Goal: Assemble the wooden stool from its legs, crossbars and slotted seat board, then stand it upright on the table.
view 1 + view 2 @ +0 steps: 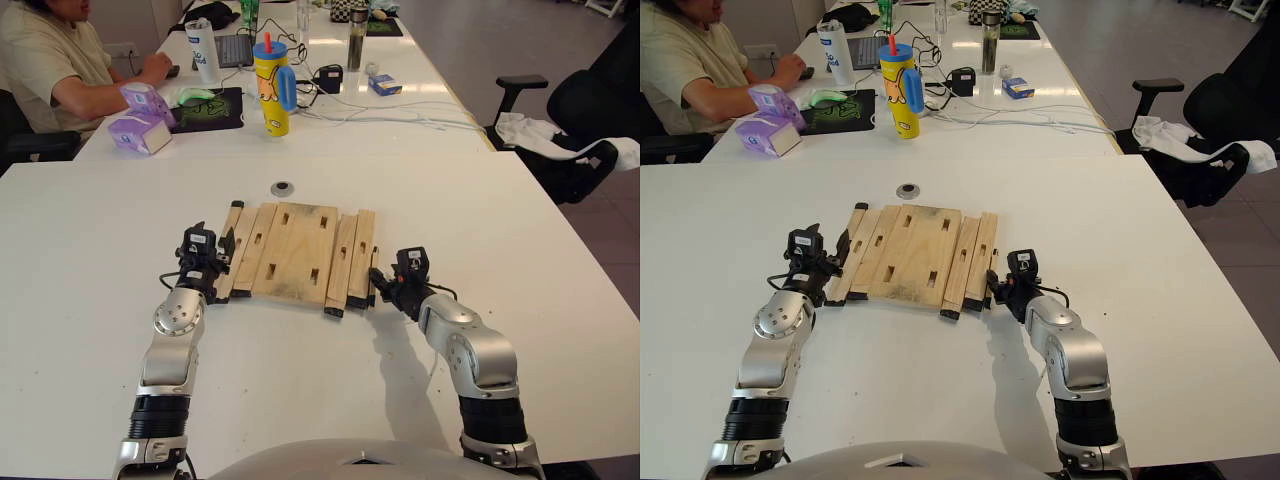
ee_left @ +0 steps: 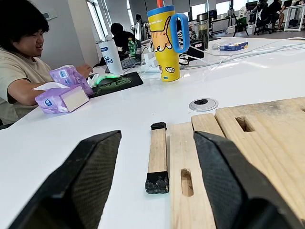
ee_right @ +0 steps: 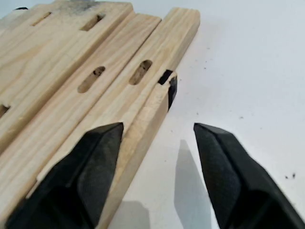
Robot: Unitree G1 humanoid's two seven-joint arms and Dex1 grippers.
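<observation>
- On the white table (image 1: 90,260), the left gripper (image 2: 157,191) sits at the left edge of the loose stool parts. Its two black fingers are spread wide and hold nothing.
- A thin pale wooden bar with black end caps (image 2: 157,160) lies flat just ahead of it, in line with the gap.
- The right gripper (image 3: 157,176) rests at the right edge of the parts, likewise released and empty. One finger is over the outermost pale wooden piece with a black cap (image 3: 143,114), the other over bare tabletop.
- The stool is unassembled: the wide pale wooden seat board with rectangular slots (image 1: 297,250) lies flat mid-table, with slotted wooden legs (image 1: 343,260) packed side by side against it.
- Beyond the wood is a small round grey table grommet (image 1: 283,188).
- On the adjoining desk stand a tall yellow tumbler with a blue handle (image 1: 271,88) and purple tissue packs (image 1: 140,118).
</observation>
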